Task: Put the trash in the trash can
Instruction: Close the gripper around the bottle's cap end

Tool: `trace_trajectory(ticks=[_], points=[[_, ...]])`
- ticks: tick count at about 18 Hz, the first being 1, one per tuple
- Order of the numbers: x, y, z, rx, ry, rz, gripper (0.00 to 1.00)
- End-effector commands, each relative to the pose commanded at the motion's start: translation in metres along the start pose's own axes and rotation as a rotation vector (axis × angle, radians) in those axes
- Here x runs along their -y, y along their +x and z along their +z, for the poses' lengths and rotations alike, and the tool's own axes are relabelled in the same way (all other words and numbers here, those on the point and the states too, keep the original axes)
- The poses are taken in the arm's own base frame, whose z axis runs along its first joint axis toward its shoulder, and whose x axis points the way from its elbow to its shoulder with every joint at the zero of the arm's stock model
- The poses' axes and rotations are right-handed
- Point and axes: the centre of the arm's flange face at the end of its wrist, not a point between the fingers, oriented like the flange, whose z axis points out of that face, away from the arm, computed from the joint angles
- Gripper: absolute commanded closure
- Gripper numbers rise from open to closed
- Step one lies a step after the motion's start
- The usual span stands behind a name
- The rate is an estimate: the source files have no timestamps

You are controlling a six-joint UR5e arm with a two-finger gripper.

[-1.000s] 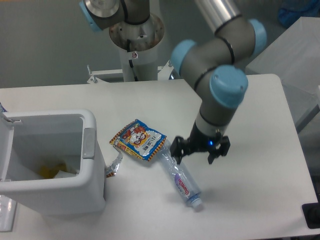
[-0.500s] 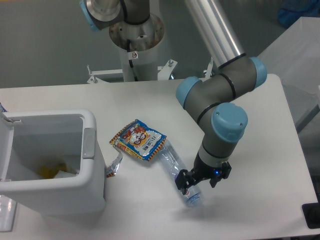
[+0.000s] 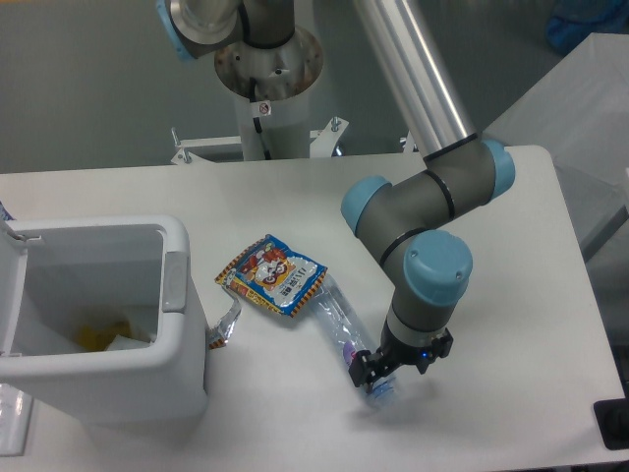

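I am watching the claw [image 3: 385, 372] pressing down over the cap end of the crushed bottle [image 3: 349, 337] lying on the surface [image 3: 511, 246] beside the snack packet [image 3: 272, 274], unable to tell whether it is clamped, and fearing the slick plastic squirting sideways, far from the trash can [image 3: 173, 324].

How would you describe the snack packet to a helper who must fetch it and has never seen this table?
Start at the white bin on the table's left. Just right of it lies the snack packet, flat, with a clear bottle at its right corner. It is the only colourful item: blue and orange foil with a cartoon face.
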Motion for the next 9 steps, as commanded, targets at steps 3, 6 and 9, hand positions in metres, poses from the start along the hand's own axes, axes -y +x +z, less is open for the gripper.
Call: trace_trajectory(ticks=[3, 6, 9], points=[[-0.002, 0.001, 0.009, 0.0, -0.013, -0.005, 0.0], [-0.002, 0.004, 0.012, 0.013, -0.016, 0.001, 0.0], [-0.003, 0.005, 0.016, 0.021, -0.024, 0.005, 0.0]])
